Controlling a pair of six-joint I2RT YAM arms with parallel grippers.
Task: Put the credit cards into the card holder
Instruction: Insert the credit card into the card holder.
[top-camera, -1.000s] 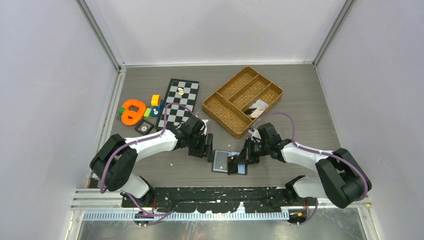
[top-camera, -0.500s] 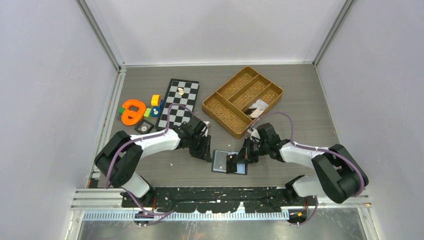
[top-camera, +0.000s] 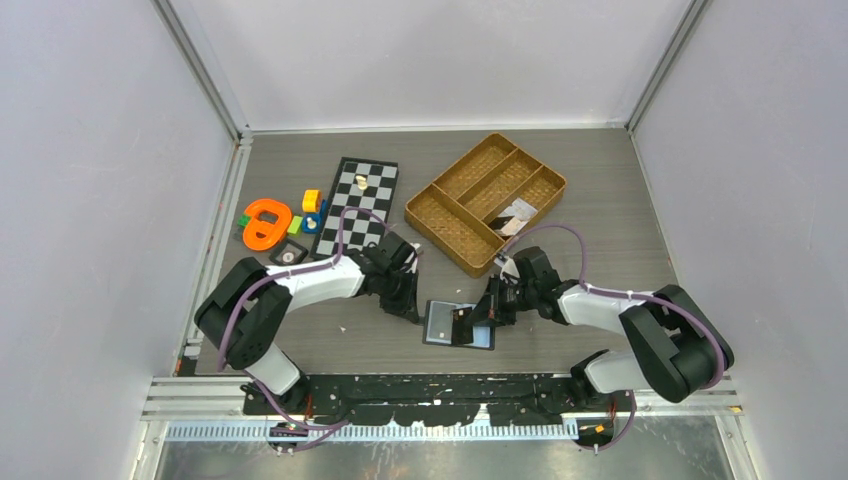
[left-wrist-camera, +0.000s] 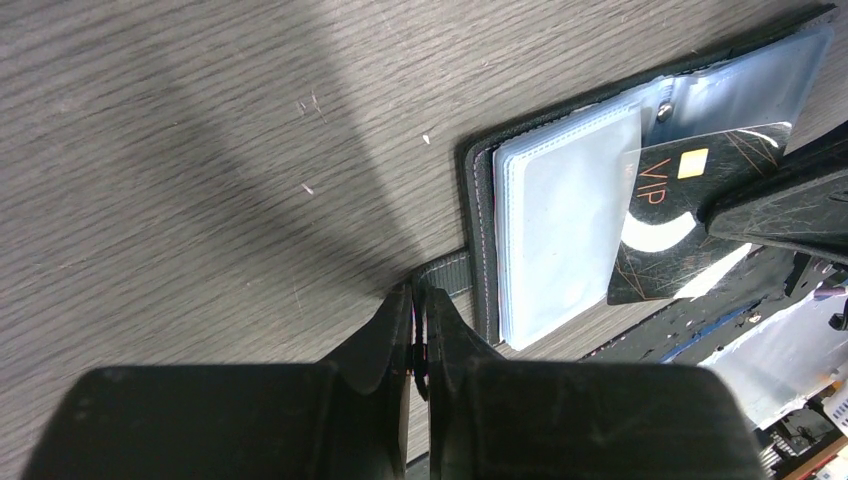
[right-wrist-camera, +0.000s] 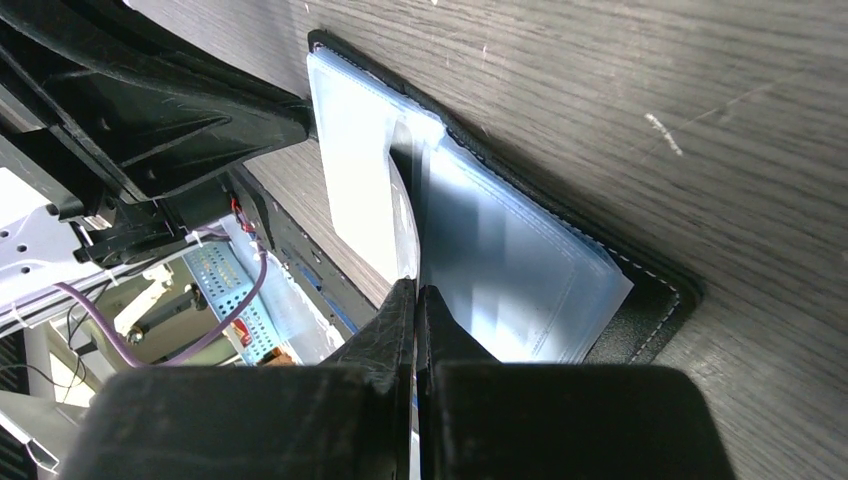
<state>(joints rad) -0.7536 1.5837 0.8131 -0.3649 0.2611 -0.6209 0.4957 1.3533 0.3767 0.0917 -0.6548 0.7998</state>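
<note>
Inserting the black card (left-wrist-camera: 680, 210)
Left gripper (left-wrist-camera: 415, 300) pinched the card holder (left-wrist-camera: 481, 200) by its strap (left-wrist-camera: 450, 272); right gripper (right-wrist-camera: 415, 300) pinched the card, which needed sliding into the pocket (left-wrist-camera: 560, 220) ahead.

The left gripper (top-camera: 413, 310) and right gripper (top-camera: 473, 321) are crowding the card holder (top-camera: 440, 323) from both sides, the right one pinching a black card (left-wrist-camera: 690, 195) over its sleeves. Beyond them, a woven tray (top-camera: 440, 215), a chessboard (top-camera: 358, 195) and toys (top-camera: 268, 222) are sitting there. Bare counter (top-camera: 640, 200) is lying open at the far right.
</note>
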